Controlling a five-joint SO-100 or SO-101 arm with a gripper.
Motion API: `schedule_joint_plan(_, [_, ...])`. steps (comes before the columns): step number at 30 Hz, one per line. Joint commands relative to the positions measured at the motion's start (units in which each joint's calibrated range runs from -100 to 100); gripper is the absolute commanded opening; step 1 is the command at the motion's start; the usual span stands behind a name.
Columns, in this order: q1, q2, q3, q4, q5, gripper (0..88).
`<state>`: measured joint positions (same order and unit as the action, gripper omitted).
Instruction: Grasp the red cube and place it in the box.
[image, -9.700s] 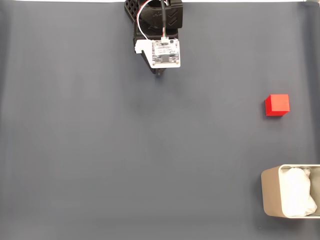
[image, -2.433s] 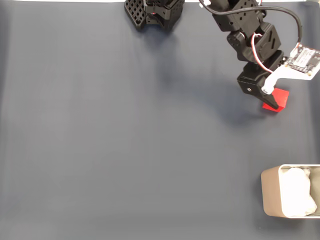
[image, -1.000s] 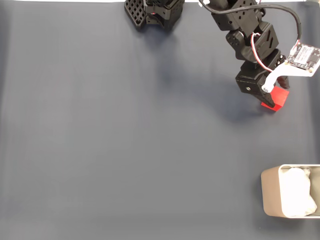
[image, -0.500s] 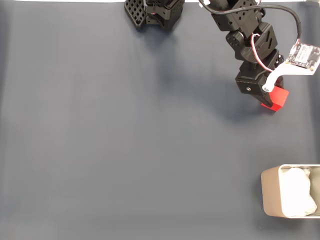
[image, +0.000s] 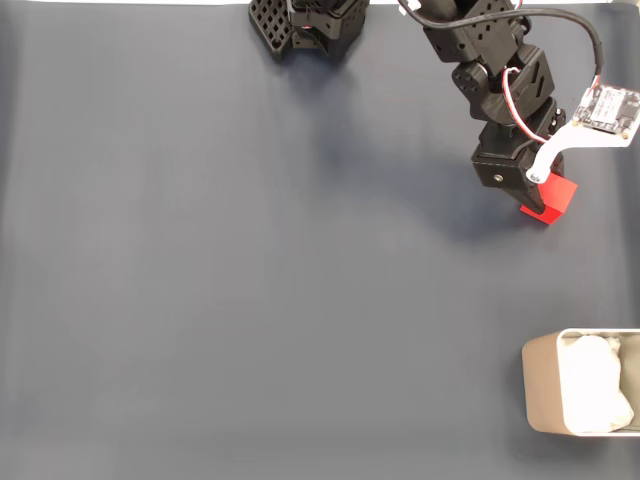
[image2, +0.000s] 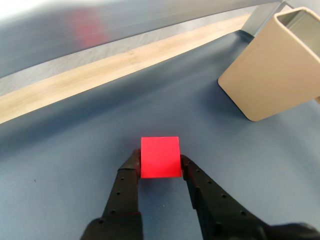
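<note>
A: The red cube (image2: 160, 156) is being pinched between the two black fingers of the tool (image2: 159, 167) in the wrist view, one finger pressed against each side face, so the tool is closed narrowly on it.

B: And is the cube being carried clear of the bench (image: 250, 300)?

A: That cannot be told for certain. In the fixed view the cube (image: 552, 198) is being seen just under the arm's lower end, towards the right, and it may be resting on the grey surface or raised slightly.

B: Where is the box (image: 545, 390) being found from there?

A: Further right in the wrist view, the box (image2: 272, 70) is lying ahead and to the right, well apart. In the fixed view it is sitting below the cube at the lower right corner, so a carry towards that corner is being called for.
</note>
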<state>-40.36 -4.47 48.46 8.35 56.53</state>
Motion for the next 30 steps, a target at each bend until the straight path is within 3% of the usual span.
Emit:
schedule_joint_plan(1, [-0.13,-0.03,-2.66,0.34,0.44,12.7])
schedule_joint_plan(12, [1.22,-6.62,-3.94,4.43,0.44,11.3])
schedule_joint_plan(30, [9.82,-14.77,-24.83,23.45,-0.98,10.4])
